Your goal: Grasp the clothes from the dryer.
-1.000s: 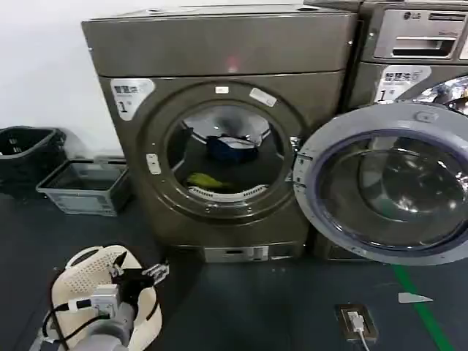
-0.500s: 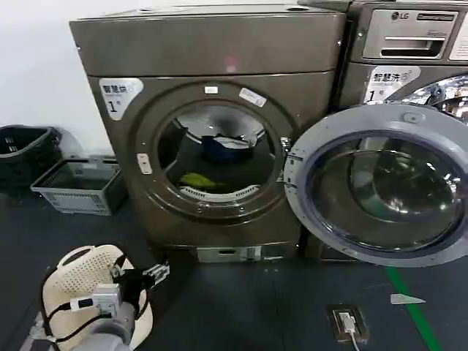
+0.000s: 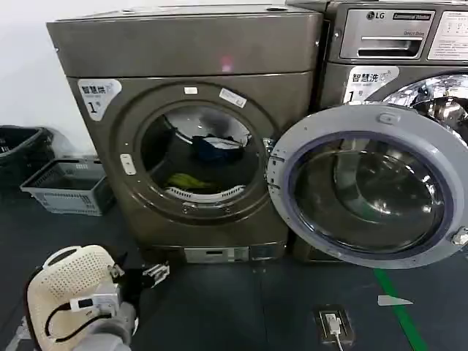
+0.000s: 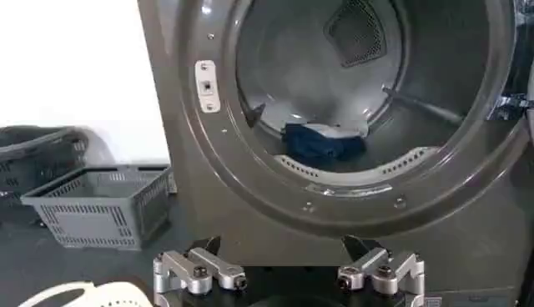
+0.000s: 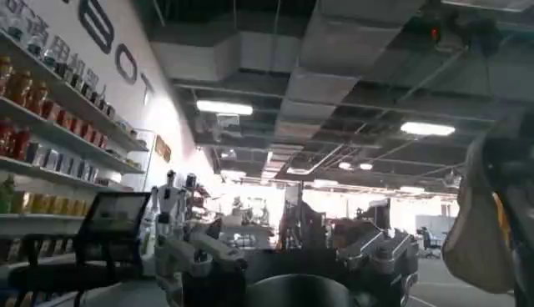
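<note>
Hovering low before dryer [image 3: 190,51], left gripper [image 4: 288,274] jaws open, clothes [image 4: 321,140] inside drum.

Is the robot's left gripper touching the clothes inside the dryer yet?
Apart. The head view shows the left gripper low above the floor, outside the dryer; clothes lie inside.

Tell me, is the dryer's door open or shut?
Open. The door is swung wide to the side of the dryer, baring the clothes inside.

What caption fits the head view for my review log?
Left hand open and low before the dryer, its door swung wide, clothes lying in the drum.
</note>
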